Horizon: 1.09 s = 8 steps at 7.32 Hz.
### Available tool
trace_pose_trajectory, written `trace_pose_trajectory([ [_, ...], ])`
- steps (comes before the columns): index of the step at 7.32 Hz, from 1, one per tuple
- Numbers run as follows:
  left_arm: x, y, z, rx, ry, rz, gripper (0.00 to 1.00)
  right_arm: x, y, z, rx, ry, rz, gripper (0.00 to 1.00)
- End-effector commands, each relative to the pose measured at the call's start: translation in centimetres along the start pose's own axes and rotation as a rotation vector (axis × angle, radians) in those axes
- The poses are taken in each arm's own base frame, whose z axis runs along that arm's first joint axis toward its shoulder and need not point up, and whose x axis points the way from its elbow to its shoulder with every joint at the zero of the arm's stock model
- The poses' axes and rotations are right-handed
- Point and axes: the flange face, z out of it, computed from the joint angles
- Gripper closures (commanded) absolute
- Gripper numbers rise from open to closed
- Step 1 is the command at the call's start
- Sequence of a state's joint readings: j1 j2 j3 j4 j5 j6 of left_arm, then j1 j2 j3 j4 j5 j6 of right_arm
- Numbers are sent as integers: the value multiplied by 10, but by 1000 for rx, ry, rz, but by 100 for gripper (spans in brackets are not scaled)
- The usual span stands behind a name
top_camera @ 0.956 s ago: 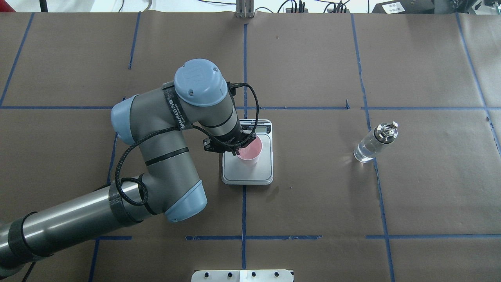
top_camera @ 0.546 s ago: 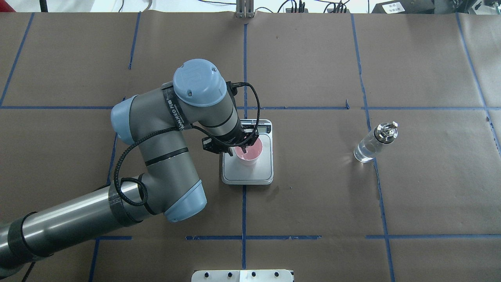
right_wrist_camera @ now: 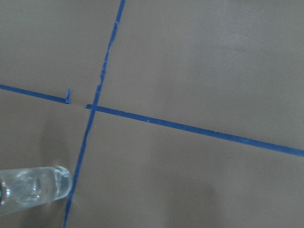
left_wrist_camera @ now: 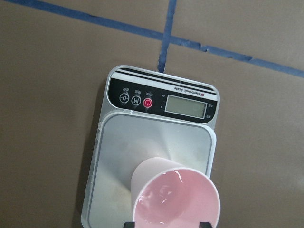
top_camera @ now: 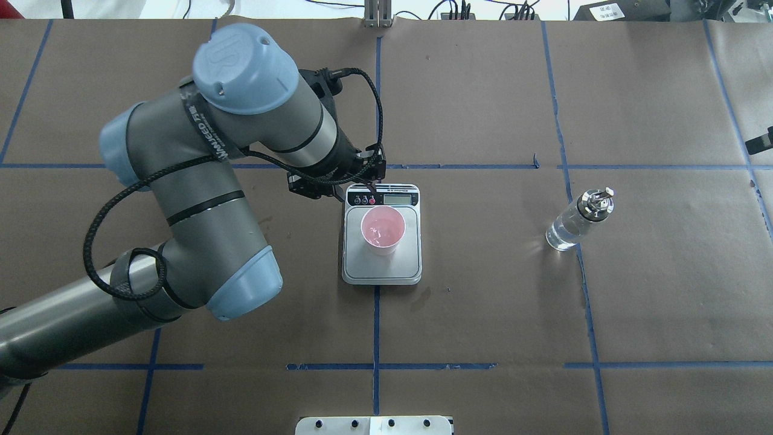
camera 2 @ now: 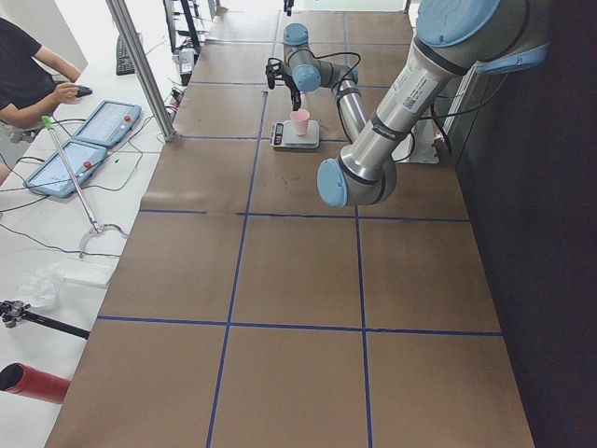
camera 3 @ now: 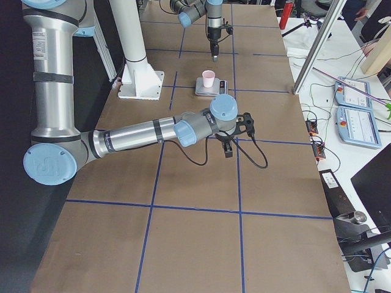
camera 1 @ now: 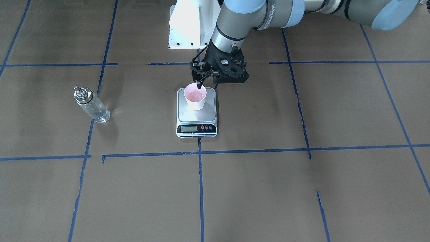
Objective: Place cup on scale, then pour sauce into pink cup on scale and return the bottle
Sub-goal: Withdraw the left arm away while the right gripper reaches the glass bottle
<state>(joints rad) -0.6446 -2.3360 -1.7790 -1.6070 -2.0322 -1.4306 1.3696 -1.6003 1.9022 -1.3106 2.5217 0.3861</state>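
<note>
The pale pink cup (top_camera: 382, 229) stands upright and free on the scale's steel platform (top_camera: 407, 260). It also shows in the front view (camera 1: 195, 96) and the left wrist view (left_wrist_camera: 175, 202). My left gripper (top_camera: 368, 188) is open and empty. It hovers above the cup's far rim, over the scale's buttons. The clear glass bottle (top_camera: 574, 223) with its silver spout stands on the table to the right, also in the front view (camera 1: 91, 105). Its base shows in the right wrist view (right_wrist_camera: 33, 187). My right gripper (camera 3: 227, 149) hangs near the bottle; I cannot tell if it is open.
Brown paper with blue tape lines (top_camera: 471, 167) covers the table. A white robot base plate (camera 1: 188, 23) sits at the robot's side. A dark part of the right arm (top_camera: 760, 144) shows at the overhead view's right edge. An operator (camera 2: 33, 70) sits beyond the table's far side.
My left gripper has let go of the cup's rim, risen and drawn back toward the scale's display. The cup stays on the platform. The bottle has not moved.
</note>
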Motion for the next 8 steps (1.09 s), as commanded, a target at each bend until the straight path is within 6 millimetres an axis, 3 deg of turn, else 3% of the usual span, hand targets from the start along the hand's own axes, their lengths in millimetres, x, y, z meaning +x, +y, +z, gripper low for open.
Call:
trace_pose_trajectory([
  [1,-27,-22,-21,45,-1,-26,45,-89,11,-15,51,-59,39,0],
  [2,-35,-38,-30,71,-3,-40,45,-124,19,12,76,-93,54,0],
  [3,-44,-45,-36,83,-5,-49,45,-172,37,44,115,-97,106,0],
  [4,-45,-49,-37,90,-7,-54,45,-204,53,52,124,-105,118,0],
  [5,-50,-58,-41,105,-12,-47,45,-222,81,55,148,-83,82,0],
  [7,-62,-66,-45,118,-23,-15,45,-243,120,92,193,-7,143,0],
  [8,-88,-97,-71,171,-42,81,44,-251,149,115,224,51,109,0],
])
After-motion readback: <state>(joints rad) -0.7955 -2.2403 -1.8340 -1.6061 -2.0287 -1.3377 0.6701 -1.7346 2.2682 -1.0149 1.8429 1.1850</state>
